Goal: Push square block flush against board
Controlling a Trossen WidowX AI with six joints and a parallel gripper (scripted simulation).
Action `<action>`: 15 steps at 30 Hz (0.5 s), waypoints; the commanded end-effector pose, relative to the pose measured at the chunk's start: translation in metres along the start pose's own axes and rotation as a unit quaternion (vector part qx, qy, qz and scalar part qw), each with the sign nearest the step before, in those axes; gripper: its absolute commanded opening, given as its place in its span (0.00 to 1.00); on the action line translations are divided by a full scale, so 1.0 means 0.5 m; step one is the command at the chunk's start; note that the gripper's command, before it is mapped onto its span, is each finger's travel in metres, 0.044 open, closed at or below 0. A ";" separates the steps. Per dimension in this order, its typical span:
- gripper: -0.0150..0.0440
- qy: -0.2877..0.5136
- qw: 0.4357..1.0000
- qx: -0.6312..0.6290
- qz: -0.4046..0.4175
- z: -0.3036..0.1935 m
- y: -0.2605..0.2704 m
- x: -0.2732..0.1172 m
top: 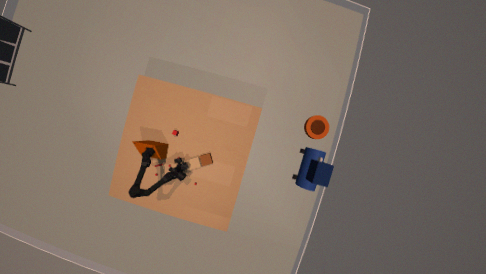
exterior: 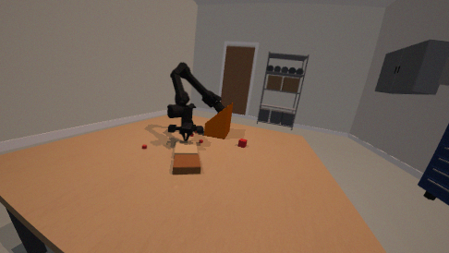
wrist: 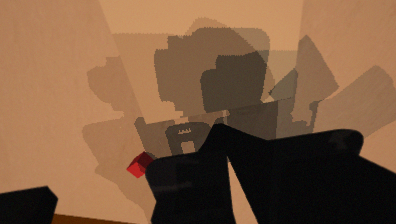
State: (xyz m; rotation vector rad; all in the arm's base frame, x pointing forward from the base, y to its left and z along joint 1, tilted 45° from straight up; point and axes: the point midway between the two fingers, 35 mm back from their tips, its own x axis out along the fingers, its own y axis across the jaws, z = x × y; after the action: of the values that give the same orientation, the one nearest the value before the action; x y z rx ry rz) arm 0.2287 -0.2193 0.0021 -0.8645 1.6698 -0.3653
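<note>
The brown square block (top: 206, 159) (exterior: 187, 162) lies flat at the far end of the pale board (exterior: 186, 149) (wrist: 145, 15) from the arm. In the exterior view they look end to end with no visible gap, and their side edges look nearly in line; exact contact is too small to tell. My gripper (exterior: 186, 138) (wrist: 217, 127) is shut and empty, low at the board's arm-side end. Whether the tips touch the board cannot be told. In the top view the arm covers part of the board. The block is not visible in the wrist view.
An orange wedge (top: 159, 150) (exterior: 221, 124) stands beside the arm. A larger red cube (top: 175, 132) (exterior: 242, 143) lies to one side. Small red cubes lie around, one (exterior: 144, 147) left of the board and one (wrist: 139, 165) beside the fingers.
</note>
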 end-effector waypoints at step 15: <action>0.25 -0.001 1.000 -0.002 0.000 -0.058 0.004 -0.001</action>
State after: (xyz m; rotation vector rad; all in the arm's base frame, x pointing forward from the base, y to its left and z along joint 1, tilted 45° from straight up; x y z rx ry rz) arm 0.2052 -0.2238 0.0086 -0.8659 1.6713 -0.3656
